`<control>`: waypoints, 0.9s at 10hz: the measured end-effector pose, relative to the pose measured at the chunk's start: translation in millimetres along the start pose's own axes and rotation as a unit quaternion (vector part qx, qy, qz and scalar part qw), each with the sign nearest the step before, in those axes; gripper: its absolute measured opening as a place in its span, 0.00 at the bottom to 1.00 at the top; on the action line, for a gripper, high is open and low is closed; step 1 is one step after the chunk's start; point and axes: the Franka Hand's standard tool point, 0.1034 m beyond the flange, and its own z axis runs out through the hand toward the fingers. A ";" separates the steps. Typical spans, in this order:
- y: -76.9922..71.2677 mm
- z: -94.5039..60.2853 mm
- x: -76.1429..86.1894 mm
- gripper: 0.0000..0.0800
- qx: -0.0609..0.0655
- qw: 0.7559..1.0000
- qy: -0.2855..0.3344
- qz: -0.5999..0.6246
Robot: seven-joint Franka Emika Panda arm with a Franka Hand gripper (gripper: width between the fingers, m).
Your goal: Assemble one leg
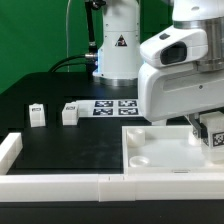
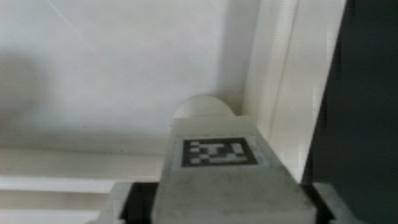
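Note:
My gripper is shut on a white leg, holding it over the right part of the large white panel. In the wrist view the leg fills the middle with its square tag facing the camera, clamped in the gripper. Dark fingers show on either side of it. The leg's tip points at the panel near its raised edge. Two more legs stand on the black table at the exterior view's left.
The marker board lies behind the panel near the robot base. Long white rim bars run along the front and the exterior view's left. Black table shows beyond the panel's edge.

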 end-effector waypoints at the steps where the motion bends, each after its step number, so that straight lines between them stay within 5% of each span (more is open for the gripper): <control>1: -1.2 0.5 0.2 0.36 0.000 0.997 0.002 0.077; 4: -3.8 1.2 1.8 0.36 -0.006 0.956 0.017 0.292; 9: -3.2 2.8 4.6 0.36 0.008 0.812 0.017 0.584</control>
